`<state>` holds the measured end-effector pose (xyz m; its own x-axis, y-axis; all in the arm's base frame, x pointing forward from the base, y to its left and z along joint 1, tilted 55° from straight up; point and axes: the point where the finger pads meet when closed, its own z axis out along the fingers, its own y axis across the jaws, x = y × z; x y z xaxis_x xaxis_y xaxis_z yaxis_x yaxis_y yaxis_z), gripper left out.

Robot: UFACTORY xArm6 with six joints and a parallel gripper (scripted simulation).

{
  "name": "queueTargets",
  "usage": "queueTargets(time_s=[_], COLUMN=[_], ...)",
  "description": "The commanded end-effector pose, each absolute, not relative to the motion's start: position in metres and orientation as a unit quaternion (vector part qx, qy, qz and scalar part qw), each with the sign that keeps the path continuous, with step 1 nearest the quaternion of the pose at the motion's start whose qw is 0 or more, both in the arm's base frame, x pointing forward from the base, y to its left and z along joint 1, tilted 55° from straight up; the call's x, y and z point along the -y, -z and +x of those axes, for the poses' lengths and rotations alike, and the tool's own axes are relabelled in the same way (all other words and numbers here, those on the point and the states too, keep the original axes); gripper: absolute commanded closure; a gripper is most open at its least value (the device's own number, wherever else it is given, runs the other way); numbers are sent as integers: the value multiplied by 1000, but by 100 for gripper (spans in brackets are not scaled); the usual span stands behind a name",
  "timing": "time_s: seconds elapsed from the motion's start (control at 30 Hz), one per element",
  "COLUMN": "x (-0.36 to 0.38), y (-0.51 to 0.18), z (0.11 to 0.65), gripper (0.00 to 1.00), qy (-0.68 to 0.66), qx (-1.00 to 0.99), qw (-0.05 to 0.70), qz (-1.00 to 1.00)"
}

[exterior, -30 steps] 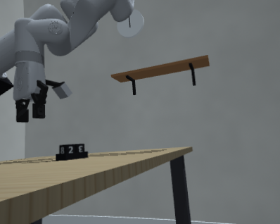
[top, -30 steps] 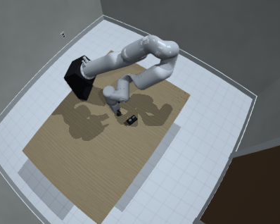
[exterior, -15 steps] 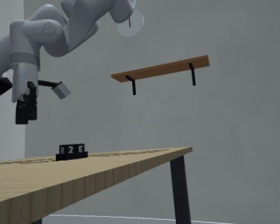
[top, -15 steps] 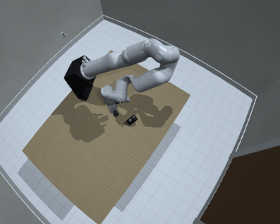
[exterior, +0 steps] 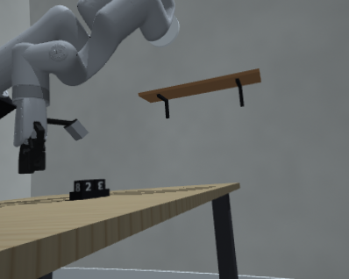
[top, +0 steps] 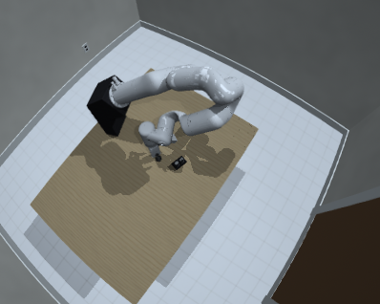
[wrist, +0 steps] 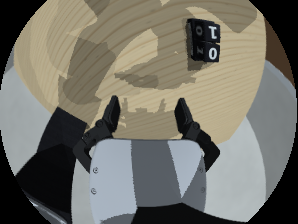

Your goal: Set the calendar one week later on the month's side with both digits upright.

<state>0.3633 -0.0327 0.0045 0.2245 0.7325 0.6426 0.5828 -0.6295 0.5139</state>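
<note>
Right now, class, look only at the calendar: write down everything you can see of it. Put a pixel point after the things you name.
The calendar (top: 179, 162) (exterior: 89, 191) (wrist: 204, 41) is a small black block-like thing with pale characters. Its two dark cubes sit side by side in a low black tray, their tops showing 1 and 0 to the wrist view. The exterior view shows 8, 2 and a mark like a reversed 3 along one side. The tray looks level on the wooden table, partly ringed by shadow. The gripper does not touch it. Its material cannot be told.
</note>
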Motion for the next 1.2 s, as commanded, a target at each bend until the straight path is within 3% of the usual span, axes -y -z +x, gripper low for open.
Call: queueTargets(time_s=[0.0, 1.17], x=[31, 21], y=[2, 23], z=[371, 401], gripper=[0, 0], qy=[-457, -457], qx=[-422, -422], qw=[82, 82], qz=[778, 778])
